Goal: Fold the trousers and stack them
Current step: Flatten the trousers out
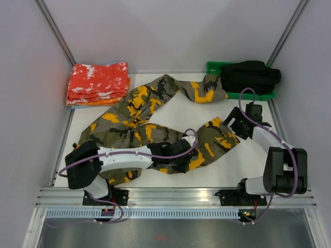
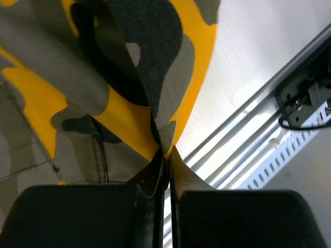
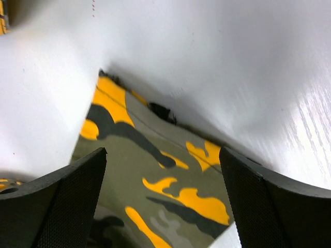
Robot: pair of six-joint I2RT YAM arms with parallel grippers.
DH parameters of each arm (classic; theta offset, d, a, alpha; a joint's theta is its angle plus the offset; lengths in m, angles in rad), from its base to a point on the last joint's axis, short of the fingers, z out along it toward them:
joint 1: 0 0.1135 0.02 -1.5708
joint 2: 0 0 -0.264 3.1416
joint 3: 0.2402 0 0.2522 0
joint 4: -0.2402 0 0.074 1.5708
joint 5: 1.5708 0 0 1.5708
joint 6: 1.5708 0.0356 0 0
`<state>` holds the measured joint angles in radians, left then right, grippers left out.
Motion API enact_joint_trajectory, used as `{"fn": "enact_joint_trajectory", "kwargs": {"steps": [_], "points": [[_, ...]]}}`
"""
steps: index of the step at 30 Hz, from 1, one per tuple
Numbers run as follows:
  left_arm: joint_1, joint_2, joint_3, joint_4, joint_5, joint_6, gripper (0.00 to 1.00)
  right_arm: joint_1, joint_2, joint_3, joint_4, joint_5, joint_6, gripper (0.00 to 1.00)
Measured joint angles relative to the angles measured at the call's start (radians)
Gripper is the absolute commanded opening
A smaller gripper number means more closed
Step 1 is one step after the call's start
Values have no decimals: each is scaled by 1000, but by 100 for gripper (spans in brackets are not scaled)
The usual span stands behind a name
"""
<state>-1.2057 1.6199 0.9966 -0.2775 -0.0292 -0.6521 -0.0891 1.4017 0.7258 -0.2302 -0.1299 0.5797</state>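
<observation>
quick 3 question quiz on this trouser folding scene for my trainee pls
1. True or false: the left gripper is shut on the trousers.
2. The right gripper is: A) shut on cloth, B) open over the trousers, C) shut on nothing.
3. What does the black garment at the far right lie in?
Key: 1 true; 2 B; 3 the green tray.

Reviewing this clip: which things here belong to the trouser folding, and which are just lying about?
In the job: camouflage trousers; left gripper, pinching them; right gripper, open.
Lying about: red-orange folded cloths; black garment; green tray.
</observation>
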Motion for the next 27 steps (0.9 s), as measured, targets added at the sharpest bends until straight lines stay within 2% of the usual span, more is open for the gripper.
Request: {"fn": "enact_joint_trajectory", "kwargs": {"steps": [5,14,17,19,20,24,26,27], "points": [[0,-124,-103,-4,0,-49,2,5,-1,-3,34,-12,-2,92],[0,-92,-53,-66,-66,-126,2,25,-10,-71,21,-1,-37,91],[0,-90,-51,-76,-75,-142,2,31,-10,-81,25,0,-54,88],[0,-90,-51,-86,-78,-147,2,41,-8,-85,33,7,-65,80],[0,-90,-51,-89,-82,-149,2,47,-3,-87,41,10,-69,73],[0,-96,-51,-93,-95,-153,2,68,43,-78,92,32,-80,60],[0,-105,-52,-99,-102,-155,2,74,73,-60,109,45,-82,49],[0,-111,-52,-104,-106,-156,2,76,95,-45,117,50,-83,38]]}}
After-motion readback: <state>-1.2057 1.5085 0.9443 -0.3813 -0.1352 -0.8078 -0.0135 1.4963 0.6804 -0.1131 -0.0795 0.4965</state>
